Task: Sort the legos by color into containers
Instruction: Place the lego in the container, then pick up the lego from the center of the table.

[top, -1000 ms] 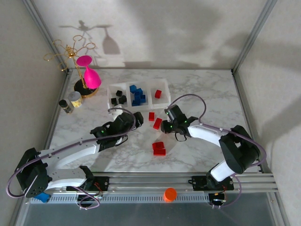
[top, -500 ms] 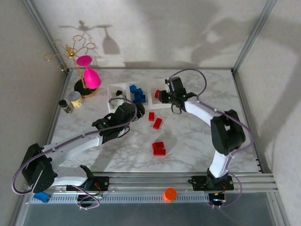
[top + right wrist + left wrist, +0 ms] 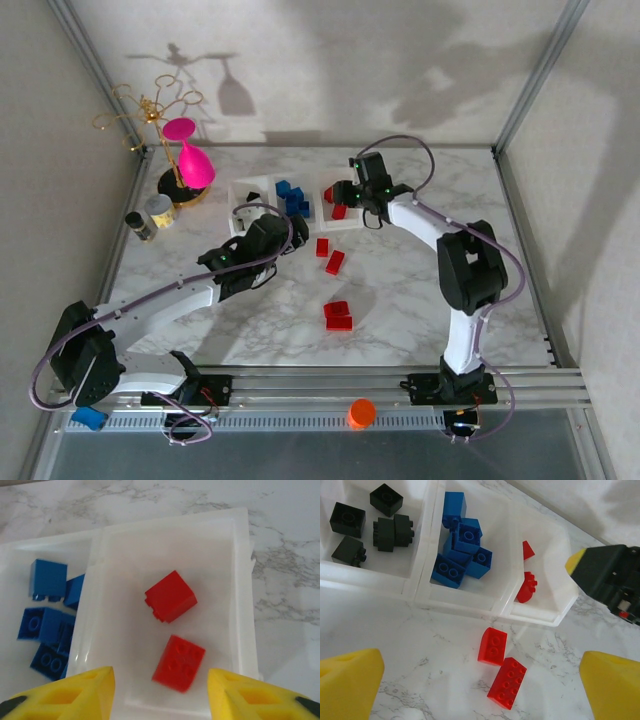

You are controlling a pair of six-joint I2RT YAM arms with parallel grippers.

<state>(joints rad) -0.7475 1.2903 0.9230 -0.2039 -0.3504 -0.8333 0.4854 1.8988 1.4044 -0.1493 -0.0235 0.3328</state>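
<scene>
Four red legos (image 3: 335, 262) lie loose on the table (image 3: 420, 290), just in front of the containers (image 3: 232, 200). Your right claw (image 3: 340, 192) hangs over the red end bin, and your left claw (image 3: 280, 238) sits near the row's front.

From the left wrist, its jaws stand wide and empty. The long red brick (image 3: 506, 682) runs diagonally, near-left to far-right, studs up, so turn the wrist to pinch across its short sides.

From the right wrist, that claw gapes empty above two red bricks (image 3: 171, 596) lying in the bin. Lift clear before swinging away.
</scene>
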